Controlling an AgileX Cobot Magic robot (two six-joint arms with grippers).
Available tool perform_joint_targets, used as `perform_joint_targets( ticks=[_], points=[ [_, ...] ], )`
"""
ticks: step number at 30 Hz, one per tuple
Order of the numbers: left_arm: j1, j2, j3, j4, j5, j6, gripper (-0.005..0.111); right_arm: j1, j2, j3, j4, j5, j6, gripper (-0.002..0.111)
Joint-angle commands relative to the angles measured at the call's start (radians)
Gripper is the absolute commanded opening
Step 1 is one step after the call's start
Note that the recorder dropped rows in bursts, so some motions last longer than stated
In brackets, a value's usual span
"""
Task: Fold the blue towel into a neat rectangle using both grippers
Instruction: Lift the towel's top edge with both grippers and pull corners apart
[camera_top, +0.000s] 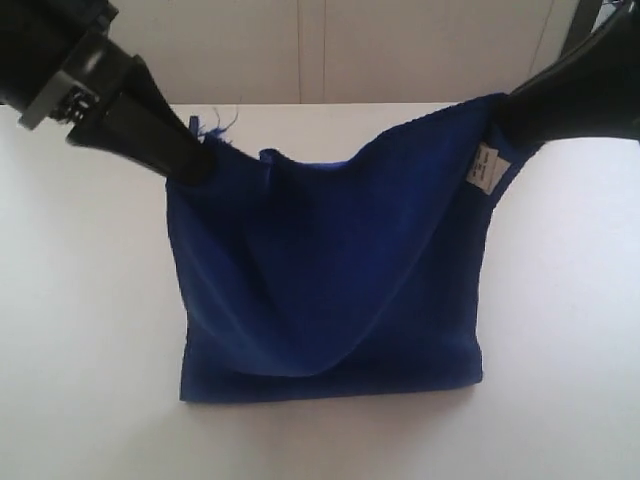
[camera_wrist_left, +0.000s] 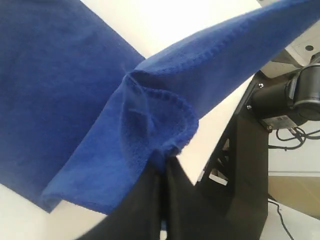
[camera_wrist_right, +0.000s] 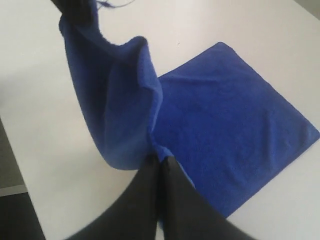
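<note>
Aloft, blue towel (camera_top: 330, 290): top edge raised off white table (camera_top: 80, 350), lower part lying flat.
L gripper (camera_top: 200, 160): clamped on left corner.
R gripper (camera_top: 510, 122): clamped on right corner, beside white tag (camera_top: 484, 168).

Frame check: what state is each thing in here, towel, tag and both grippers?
blue towel: two corners lifted, middle sagging, near part flat on the table.
left gripper: shut on one raised corner.
right gripper: shut on the other raised corner.
white tag: exposed, just below the right gripper.
</note>
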Motion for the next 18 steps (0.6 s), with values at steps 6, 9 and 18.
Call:
perform_joint_targets(
  ticks=[6,9,18],
  points=[
    [-0.001,-0.113,0.129,-0.086,-0.008,0.003,0.000,-0.004,-0.023,0.027,0.000,-0.001,0.054,0.000],
    [-0.001,-0.137,0.155,-0.086,-0.008,0.003,0.000,-0.002,-0.036,0.027,-0.009,-0.001,0.077,0.000],
    [-0.001,-0.150,0.267,-0.086,-0.091,0.009,0.000,-0.002,-0.055,0.110,-0.030,-0.001,0.096,0.000]
  ],
)
